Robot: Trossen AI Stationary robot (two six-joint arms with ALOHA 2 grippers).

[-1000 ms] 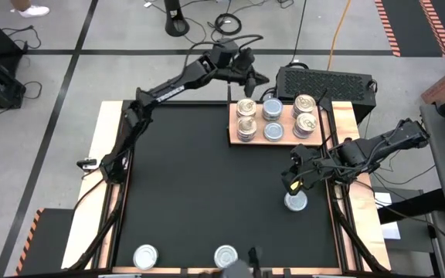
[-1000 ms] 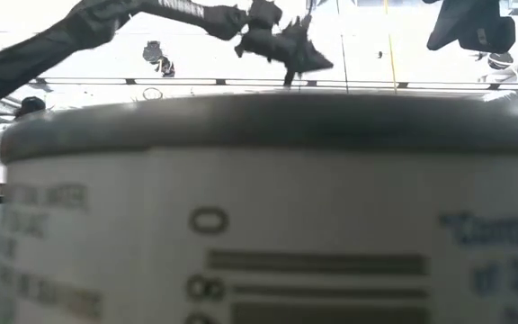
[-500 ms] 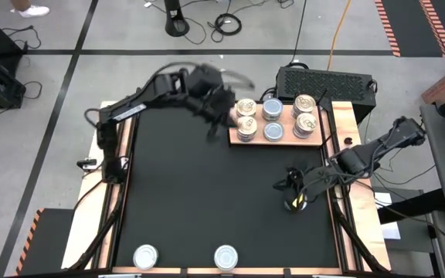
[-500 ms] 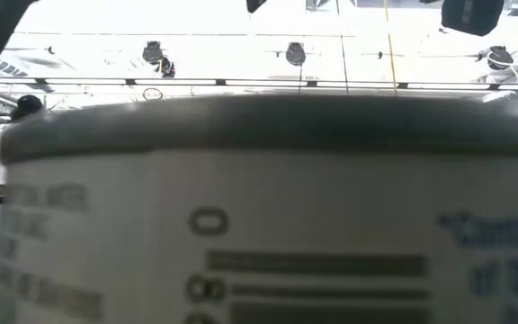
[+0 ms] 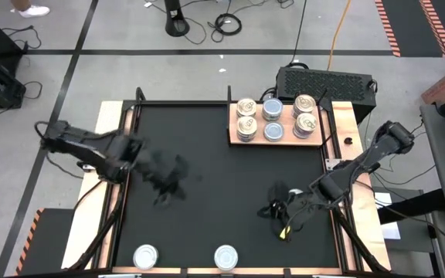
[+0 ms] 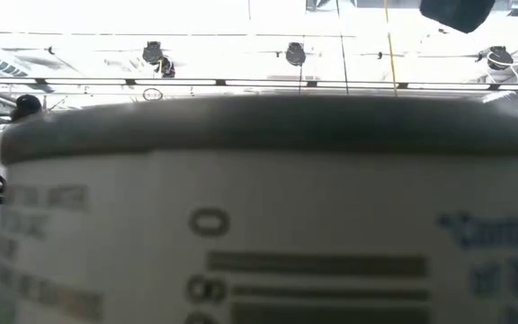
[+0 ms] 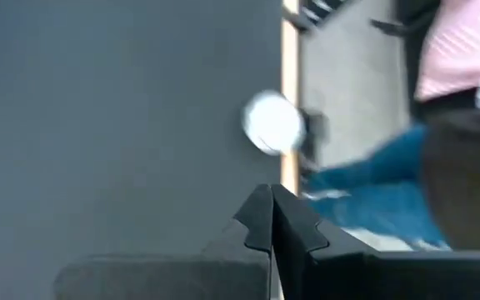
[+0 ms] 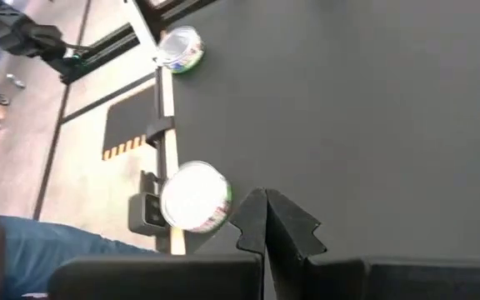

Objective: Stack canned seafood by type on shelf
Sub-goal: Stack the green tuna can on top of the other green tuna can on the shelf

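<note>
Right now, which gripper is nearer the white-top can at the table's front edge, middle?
Right. The right gripper sits just behind and to the right of that can; the left gripper is farther back on its left.

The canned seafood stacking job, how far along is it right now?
Not done yet: six positions of canned seafood sit on the shelf, at least the near-left one a stack. In hand: nothing; the left gripper and right gripper are both shut and empty over the black mat. Left: two silver-topped tins wait at the table's near edge.
</note>
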